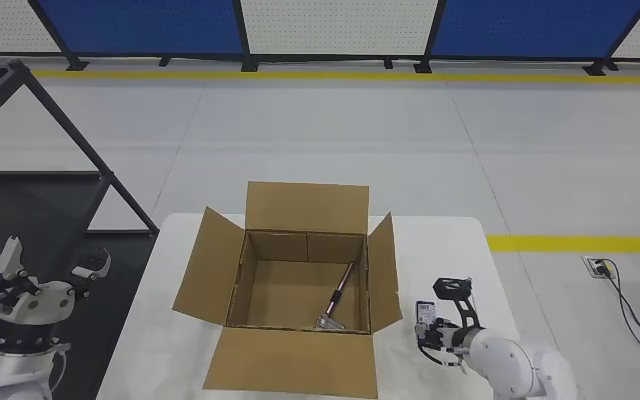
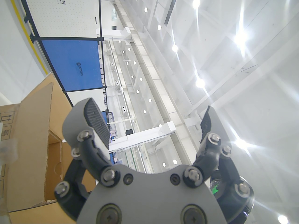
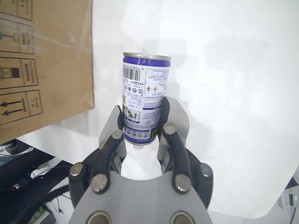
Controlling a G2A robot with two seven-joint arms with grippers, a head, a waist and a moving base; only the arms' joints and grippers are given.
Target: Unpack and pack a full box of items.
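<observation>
An open cardboard box [image 1: 306, 207] stands in the middle of the white table [image 1: 440, 240], all flaps folded out. Inside it lies one long tool with a pinkish handle [image 1: 338, 296], against the box's right wall. My right gripper [image 3: 143, 108] is shut on a purple and white can [image 3: 143, 87], held just above the table to the right of the box flap [image 3: 46, 47]; the top view shows it there too [image 1: 436, 322]. My left gripper [image 2: 150, 108] is open with nothing in it and points up toward the ceiling, left of the box [image 2: 30, 127] and beyond the table's left edge [image 1: 85, 265].
A dark metal frame [image 1: 60, 130] stands on the floor at the left. Cables and dark gear [image 3: 25, 164] lie below the table's near edge. Bare table surface stretches to the right of the box [image 3: 210, 47].
</observation>
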